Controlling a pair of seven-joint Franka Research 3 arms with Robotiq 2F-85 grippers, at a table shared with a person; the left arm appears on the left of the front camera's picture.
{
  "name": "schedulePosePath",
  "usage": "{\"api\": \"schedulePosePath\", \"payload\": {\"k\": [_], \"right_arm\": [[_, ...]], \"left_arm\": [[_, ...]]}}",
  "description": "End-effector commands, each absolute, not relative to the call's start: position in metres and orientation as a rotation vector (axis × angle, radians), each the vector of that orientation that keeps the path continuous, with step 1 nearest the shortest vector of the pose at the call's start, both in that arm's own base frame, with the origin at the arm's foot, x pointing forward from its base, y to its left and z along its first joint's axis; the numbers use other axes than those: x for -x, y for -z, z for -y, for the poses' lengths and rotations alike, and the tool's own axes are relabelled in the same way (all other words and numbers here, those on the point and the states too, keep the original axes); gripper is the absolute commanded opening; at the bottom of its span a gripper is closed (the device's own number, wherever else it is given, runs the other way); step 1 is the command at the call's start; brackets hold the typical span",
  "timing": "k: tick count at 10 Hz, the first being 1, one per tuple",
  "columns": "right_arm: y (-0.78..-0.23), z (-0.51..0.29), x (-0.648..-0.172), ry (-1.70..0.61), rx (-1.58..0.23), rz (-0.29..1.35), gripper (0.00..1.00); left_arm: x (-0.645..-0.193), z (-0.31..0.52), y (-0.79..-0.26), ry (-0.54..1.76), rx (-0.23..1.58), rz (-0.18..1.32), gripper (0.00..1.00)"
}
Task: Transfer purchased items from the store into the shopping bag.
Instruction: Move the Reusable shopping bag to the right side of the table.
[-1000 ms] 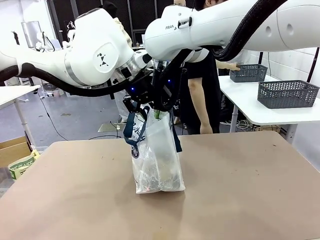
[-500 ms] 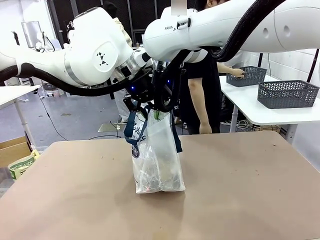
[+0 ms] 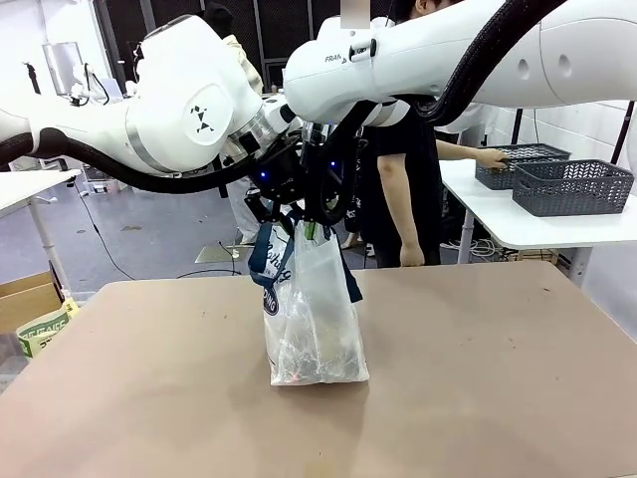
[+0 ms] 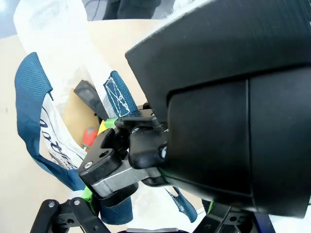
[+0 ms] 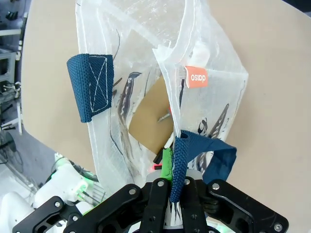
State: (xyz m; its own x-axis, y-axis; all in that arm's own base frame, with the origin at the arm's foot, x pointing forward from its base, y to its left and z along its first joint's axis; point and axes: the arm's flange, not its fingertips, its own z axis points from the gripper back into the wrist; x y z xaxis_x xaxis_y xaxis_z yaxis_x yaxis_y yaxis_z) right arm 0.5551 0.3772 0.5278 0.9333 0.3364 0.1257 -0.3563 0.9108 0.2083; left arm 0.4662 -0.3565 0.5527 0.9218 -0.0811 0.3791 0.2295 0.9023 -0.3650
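The shopping bag (image 3: 311, 319), frosted plastic with navy handles, stands at mid table. Both grippers hang at its mouth. My right gripper (image 3: 320, 214) (image 5: 175, 191) is shut on the bag's rim beside a navy handle strap (image 5: 182, 155). My left gripper (image 3: 265, 211) (image 4: 138, 227) is open, its fingers spread around the other navy handle (image 4: 31, 111). Inside the bag lie purchased items: a brown cardboard piece (image 5: 151, 127), a black handle (image 4: 88, 93) and something red (image 4: 89, 136). Two dark grey baskets (image 3: 572, 186) stand on a side table; I cannot tell which is the store.
A person stands behind the table with a hand (image 3: 490, 156) on the farther grey basket (image 3: 520, 162). The white side table (image 3: 518, 224) is at the right. A cardboard box (image 3: 28, 299) sits on the floor at the left. The brown tabletop (image 3: 478, 378) is bare around the bag.
The person has slid the farther grey basket to the right, up against the other one. Both arms and the bag have barely moved.
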Motion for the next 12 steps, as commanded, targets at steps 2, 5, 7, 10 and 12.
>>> {"api": "schedulePosePath", "payload": {"k": [2,5,7,10,12], "right_arm": [[-0.529,-0.384,-0.560,-0.344,-0.214,0.080,0.00],[-0.530,-0.387,-0.559,-0.356,-0.222,0.085,0.00],[-0.531,-0.387,-0.559,-0.355,-0.225,0.090,0.00],[-0.532,-0.386,-0.558,-0.357,-0.230,0.090,0.00],[-0.533,-0.385,-0.558,-0.359,-0.227,0.088,0.00]], "left_arm": [[-0.459,0.351,-0.549,0.169,0.433,0.373,1.00],[-0.463,0.365,-0.529,0.197,0.383,0.302,1.00],[-0.463,0.371,-0.518,0.186,0.357,0.281,1.00],[-0.463,0.369,-0.516,0.150,0.352,0.312,0.60],[-0.462,0.367,-0.519,0.137,0.355,0.332,0.20]]}}
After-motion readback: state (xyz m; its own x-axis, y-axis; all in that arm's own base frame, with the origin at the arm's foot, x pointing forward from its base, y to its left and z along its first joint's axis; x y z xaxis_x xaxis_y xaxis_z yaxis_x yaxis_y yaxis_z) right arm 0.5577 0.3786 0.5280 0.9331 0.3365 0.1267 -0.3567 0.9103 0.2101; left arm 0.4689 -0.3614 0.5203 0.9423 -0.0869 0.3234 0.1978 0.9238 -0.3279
